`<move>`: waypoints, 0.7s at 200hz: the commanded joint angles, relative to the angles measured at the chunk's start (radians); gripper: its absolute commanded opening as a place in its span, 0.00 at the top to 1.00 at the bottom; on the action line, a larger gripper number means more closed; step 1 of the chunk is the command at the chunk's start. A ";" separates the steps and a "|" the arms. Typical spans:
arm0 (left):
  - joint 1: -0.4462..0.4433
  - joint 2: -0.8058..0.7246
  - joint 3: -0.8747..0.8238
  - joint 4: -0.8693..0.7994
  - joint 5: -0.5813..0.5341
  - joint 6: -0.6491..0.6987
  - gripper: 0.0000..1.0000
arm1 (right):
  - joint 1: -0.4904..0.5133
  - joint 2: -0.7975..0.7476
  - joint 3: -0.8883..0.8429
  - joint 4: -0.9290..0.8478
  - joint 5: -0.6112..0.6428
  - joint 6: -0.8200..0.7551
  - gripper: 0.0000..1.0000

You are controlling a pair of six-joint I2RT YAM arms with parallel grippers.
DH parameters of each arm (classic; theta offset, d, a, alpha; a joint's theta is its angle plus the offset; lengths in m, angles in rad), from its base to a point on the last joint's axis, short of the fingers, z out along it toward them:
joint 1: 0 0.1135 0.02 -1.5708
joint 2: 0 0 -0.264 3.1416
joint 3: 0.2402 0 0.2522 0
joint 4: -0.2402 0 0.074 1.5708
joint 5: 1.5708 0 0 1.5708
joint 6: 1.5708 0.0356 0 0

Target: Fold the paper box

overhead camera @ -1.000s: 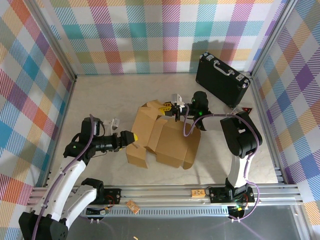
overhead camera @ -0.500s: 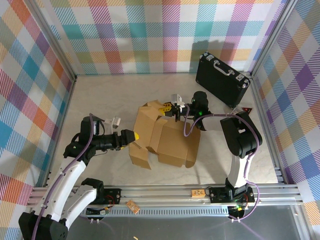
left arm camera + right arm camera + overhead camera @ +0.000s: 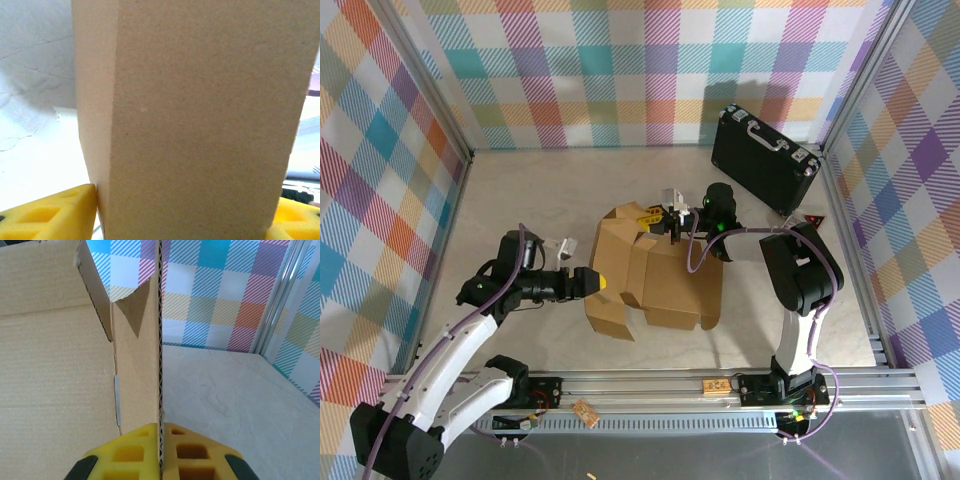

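Paper box [image 3: 655, 285] half-folded at mid-table, an arm on each side
Right gripper [image 3: 161, 440], reaching in from the far right, is pinched tight on an upright wall's top edge; left gripper [image 3: 603, 283], its arm stretched low, straddles a side flap, pads [image 3: 50, 215] beside it, grip unclear. Bare table [image 3: 520, 200] lies open leftward; black case [image 3: 765, 160] stands well behind

The left arm [image 3: 450, 350] has rounded white link shells between black joints. The right arm [image 3: 804, 275] pairs a white lower link with bulky black housings. A thin purple cable [image 3: 693, 252] runs along each arm. The jaws carry yellow pads [image 3: 131, 454] with square hollow cells.
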 commanded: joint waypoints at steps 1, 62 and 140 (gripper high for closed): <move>-0.028 0.017 0.030 -0.041 -0.079 0.022 0.39 | -0.008 0.020 0.004 0.057 -0.023 0.033 1.00; -0.098 0.113 0.075 -0.085 -0.252 0.051 0.44 | -0.007 0.035 0.009 0.055 -0.019 0.040 1.00; -0.132 0.224 0.212 -0.207 -0.351 0.141 0.50 | -0.007 0.043 0.009 0.056 -0.018 0.051 1.00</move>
